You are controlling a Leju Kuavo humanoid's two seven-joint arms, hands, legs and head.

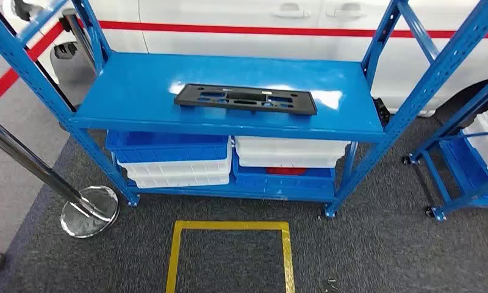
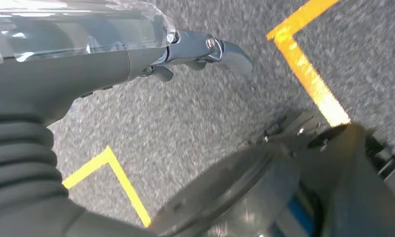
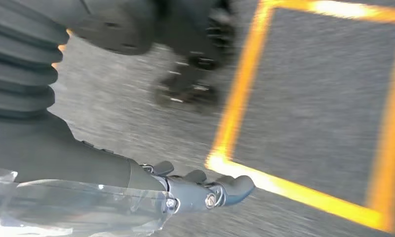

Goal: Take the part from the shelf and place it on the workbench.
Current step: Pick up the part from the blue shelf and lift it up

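Lying flat on the top board of the blue shelf (image 1: pixel 138 91), centre of the head frame: the black part (image 1: pixel 246 99), long and slotted, set crosswise, touching nothing else. Sitting beneath it on the lower level: blue and white bins (image 1: pixel 171 160) stacked at left, white over blue at right. Standing behind, across the upper frame: a white vehicle (image 1: pixel 241 24) behind a red barrier belt. Leaning in from the left edge: a chrome post (image 1: pixel 22 155) ending in a round base at lower left. Showing at bottom centre on the grey carpet: a yellow taped square (image 1: pixel 229 227).

Hanging over the carpet in the left wrist picture, upper middle: the left hand (image 2: pixel 195 52), holding nothing, fingers extended and apart. Hanging likewise in the right wrist picture, lower middle: the right hand (image 3: pixel 200 190), empty, fingers stretched out loosely, a yellow tape corner just beyond them. Blurring slightly in both wrist pictures.
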